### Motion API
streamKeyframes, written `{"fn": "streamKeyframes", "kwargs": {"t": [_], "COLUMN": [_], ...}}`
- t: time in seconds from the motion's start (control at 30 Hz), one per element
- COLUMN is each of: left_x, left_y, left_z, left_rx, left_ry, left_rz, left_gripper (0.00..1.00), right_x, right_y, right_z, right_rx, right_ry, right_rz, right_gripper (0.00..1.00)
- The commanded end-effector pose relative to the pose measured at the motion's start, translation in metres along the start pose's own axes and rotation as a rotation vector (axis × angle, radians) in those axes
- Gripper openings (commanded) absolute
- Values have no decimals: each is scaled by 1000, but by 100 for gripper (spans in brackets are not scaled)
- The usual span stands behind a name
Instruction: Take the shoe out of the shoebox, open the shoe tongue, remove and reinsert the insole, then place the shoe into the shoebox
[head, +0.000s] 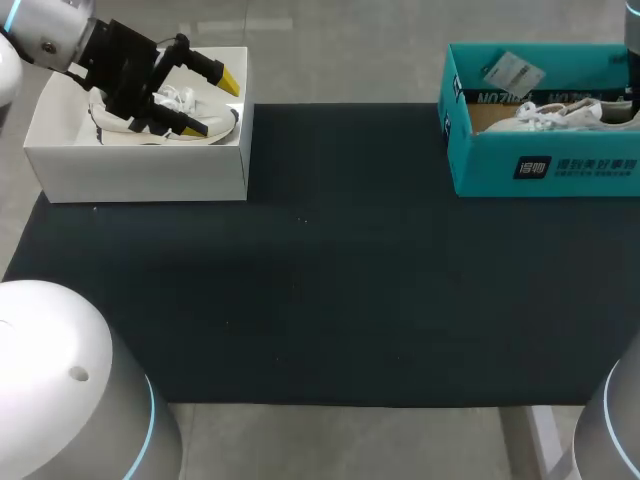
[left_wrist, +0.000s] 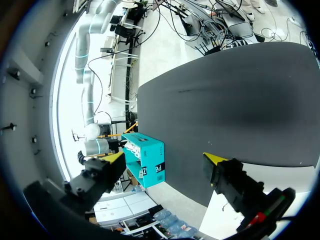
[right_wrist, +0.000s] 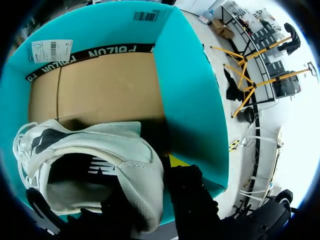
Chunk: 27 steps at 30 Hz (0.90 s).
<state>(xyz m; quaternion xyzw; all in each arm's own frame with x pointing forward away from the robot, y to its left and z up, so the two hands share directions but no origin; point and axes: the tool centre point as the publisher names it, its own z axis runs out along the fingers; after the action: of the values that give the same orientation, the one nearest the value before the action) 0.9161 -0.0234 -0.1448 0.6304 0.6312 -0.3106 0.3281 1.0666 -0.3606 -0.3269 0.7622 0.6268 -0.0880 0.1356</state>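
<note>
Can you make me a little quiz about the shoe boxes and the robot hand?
1. True or false: a shoe lies inside the white box.
2. What colour is the right-hand box? A red, B teal, C black.
3. Fill in: the left gripper hovers above the white box with its fingers ____.
Key: 1 true; 2 B; 3 open.

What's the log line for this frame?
left gripper: open, over shoe in white shoebox | right gripper: at pale shoe in teal shoebox, grip unclear | neither shoe out
</note>
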Motion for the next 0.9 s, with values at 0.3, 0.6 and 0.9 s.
{"fn": "streamKeyframes", "kwargs": {"t": [0.3,0.6,0.9], "left_x": [0,0,0], "left_y": [0,0,0], "left_z": [0,0,0], "left_rx": [0,0,0], "left_ry": [2,2,2], "left_rz": [1,1,1], "left_gripper": [100,100,100], "right_x": [11,12,3], "right_y": [5,0,-1], "right_z": [36,51,29], "right_rx": [39,66,27], "right_ry": [-16,-11,-6], "right_rz": [15,39,82], "right_gripper": [0,0,100]}}
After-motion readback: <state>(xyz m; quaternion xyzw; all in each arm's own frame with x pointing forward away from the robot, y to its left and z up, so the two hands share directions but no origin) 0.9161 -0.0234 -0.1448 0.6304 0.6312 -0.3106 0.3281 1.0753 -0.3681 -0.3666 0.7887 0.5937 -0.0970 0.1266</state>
